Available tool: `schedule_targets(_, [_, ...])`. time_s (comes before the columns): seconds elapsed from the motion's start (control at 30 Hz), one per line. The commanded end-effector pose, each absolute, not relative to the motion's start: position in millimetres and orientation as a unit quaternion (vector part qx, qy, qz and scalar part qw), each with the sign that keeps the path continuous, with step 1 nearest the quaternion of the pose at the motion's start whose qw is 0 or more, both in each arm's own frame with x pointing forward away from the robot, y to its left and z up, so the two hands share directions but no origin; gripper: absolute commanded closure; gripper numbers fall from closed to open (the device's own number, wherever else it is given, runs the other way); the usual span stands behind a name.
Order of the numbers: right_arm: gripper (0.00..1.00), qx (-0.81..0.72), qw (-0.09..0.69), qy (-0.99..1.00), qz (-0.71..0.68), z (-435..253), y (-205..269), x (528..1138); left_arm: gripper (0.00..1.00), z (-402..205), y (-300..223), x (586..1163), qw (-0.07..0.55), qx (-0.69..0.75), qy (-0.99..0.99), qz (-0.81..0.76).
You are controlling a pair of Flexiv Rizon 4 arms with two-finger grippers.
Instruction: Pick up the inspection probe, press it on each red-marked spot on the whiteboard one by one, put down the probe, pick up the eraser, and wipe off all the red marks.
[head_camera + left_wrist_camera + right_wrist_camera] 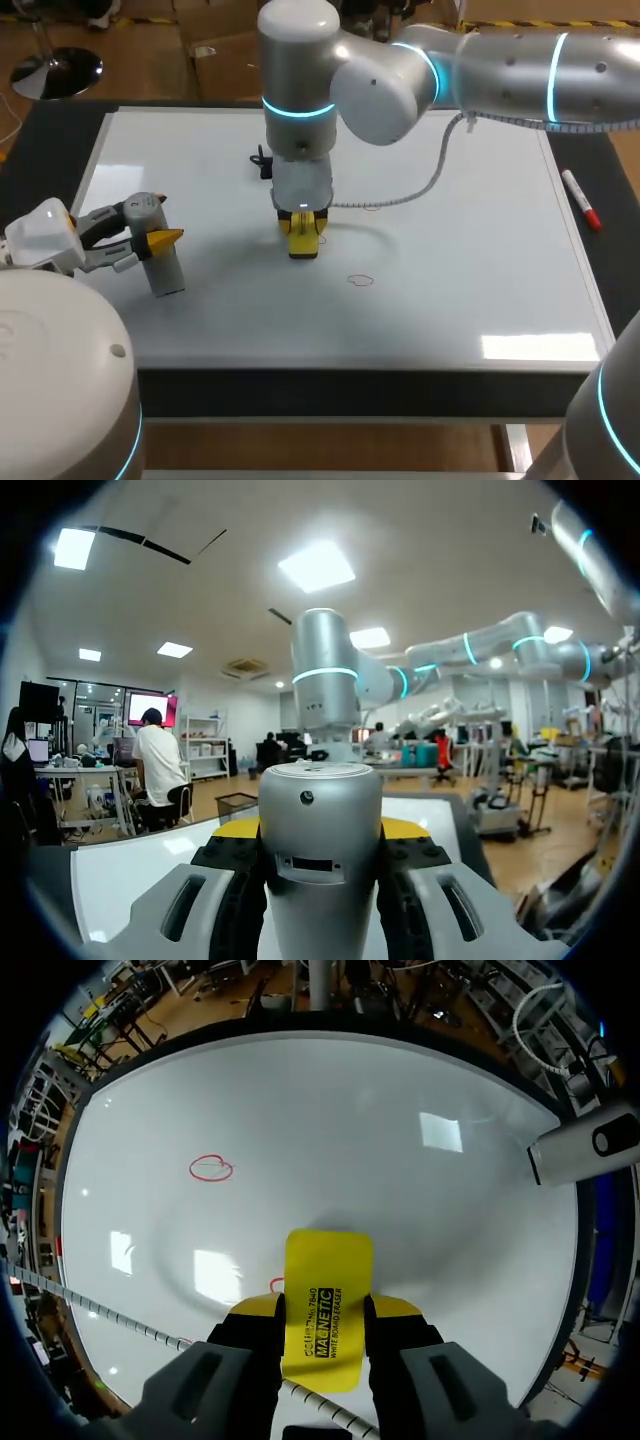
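Observation:
The grey cylindrical inspection probe [162, 255] stands upright near the whiteboard's [450, 300] left edge. My left gripper [150, 240] is shut on it, and in the left wrist view the probe [320, 845] fills the gap between the fingers. My right arm reaches past the middle, and its gripper [303, 232] is shut on the yellow eraser [303, 240], which points down at the board. The eraser [326, 1305] sits between the right gripper's fingers [250, 1345]. One red mark [211, 1168] lies ahead of it, and another red mark [274, 1284] peeks out beside the eraser. A red mark [360, 280] shows on the board's near middle.
A red marker pen [582, 200] lies on the dark table just off the whiteboard's right edge. A small black object [262, 162] sits on the board behind my right gripper. A coiled cable [420, 190] hangs from the right arm over the board.

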State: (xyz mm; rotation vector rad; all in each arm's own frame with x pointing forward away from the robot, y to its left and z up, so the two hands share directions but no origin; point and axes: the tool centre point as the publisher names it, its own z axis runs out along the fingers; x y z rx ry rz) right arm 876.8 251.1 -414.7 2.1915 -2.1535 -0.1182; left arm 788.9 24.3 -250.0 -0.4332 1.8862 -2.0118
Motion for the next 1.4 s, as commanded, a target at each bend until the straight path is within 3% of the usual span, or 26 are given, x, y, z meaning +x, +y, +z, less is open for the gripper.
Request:
schedule_targets(0.03, [1.00, 0.713, 0.036, -0.699, -0.041, -418, 249, 880, 1.00, -249, 24, 788, 0.174, -0.153, 0.666, -0.709])
schedule_targets(0.83, [1.00, 0.662, 0.046, -0.747, -0.048, -425, 188, 881, 1.00, -249, 24, 788, 0.174, -0.153, 0.666, -0.709])
schedule_targets(1.13, [1.00, 0.656, 0.026, -0.753, -0.043, -407, 174, 880, 1.00, -249, 24, 788, 0.174, -0.153, 0.666, -0.709])
schedule_targets(1.4, [1.00, 0.635, 0.010, -0.772, -0.036, -381, 135, 883, 1.00, -249, 24, 788, 0.174, -0.153, 0.666, -0.709])
